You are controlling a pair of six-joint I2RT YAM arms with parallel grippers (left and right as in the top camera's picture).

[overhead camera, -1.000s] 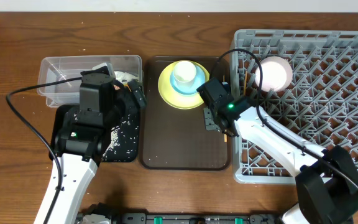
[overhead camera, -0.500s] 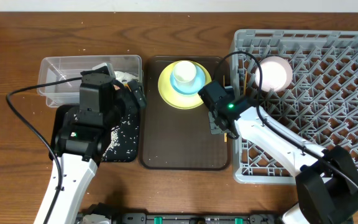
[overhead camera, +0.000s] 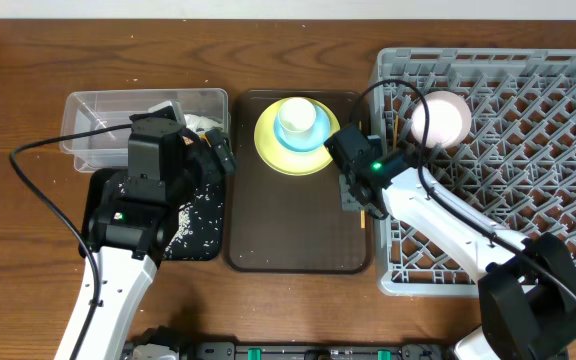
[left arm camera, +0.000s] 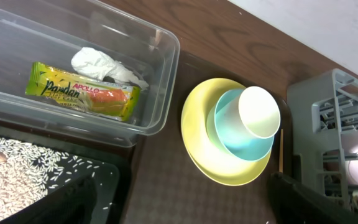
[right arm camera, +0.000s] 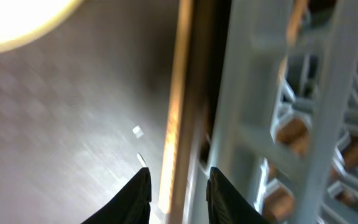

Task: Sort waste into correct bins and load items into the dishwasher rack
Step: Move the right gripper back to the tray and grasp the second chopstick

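A thin wooden chopstick [right arm camera: 178, 93] lies along the brown tray's right edge beside the dishwasher rack [overhead camera: 528, 180]. My right gripper [right arm camera: 179, 177] straddles it, open narrowly, with a gap showing on both sides; from above the gripper [overhead camera: 356, 195] covers most of the stick. The yellow-green plate [overhead camera: 268, 150] carries the light blue bowl [left arm camera: 235, 134] and white cup [left arm camera: 260, 112]. A white bowl [overhead camera: 440, 118] sits in the rack. The clear tub [left arm camera: 160, 93] holds the wrapper [left arm camera: 82, 96] and tissue [left arm camera: 101, 65]. My left gripper [left arm camera: 191, 205] hovers open and empty above the tub's corner.
The black tray [overhead camera: 203, 230] under the left arm holds scattered rice [left arm camera: 17, 180]. The brown serving tray [overhead camera: 288, 230] lies between that tray and the rack. A few rice grains lie on the brown tray near the right gripper.
My right gripper has shifted slightly right, at the brown tray's right edge by the rack. The left arm has not moved.
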